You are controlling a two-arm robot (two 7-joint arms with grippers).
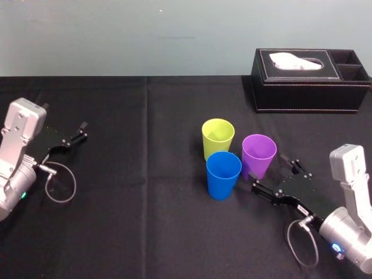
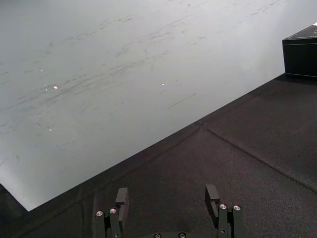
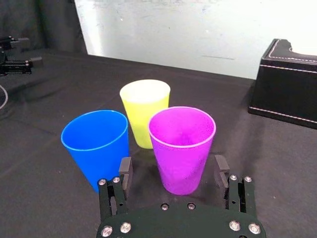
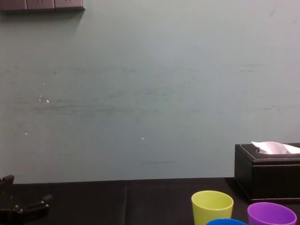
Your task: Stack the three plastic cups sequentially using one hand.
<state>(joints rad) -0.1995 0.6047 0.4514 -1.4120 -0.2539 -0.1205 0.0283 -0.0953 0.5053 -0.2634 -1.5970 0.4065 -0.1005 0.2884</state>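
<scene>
Three plastic cups stand upright and close together right of the table's middle: a yellow-green cup (image 1: 218, 138) at the back, a purple cup (image 1: 258, 155) to its right and a blue cup (image 1: 224, 174) in front. My right gripper (image 1: 276, 174) is low over the table just to the right of the purple cup (image 3: 182, 148). It is open, and its fingers (image 3: 125, 171) stand on either side of that cup's lower part with a gap on each side. The blue cup (image 3: 96, 144) and yellow-green cup (image 3: 143, 111) stand beyond. My left gripper (image 2: 167, 197) is open and empty, parked at the far left (image 1: 78, 135).
A black tissue box (image 1: 311, 78) with a side compartment sits at the back right, behind the cups. A black cloth covers the table (image 1: 145, 221), and a pale wall rises behind it. Cable loops hang by both arms.
</scene>
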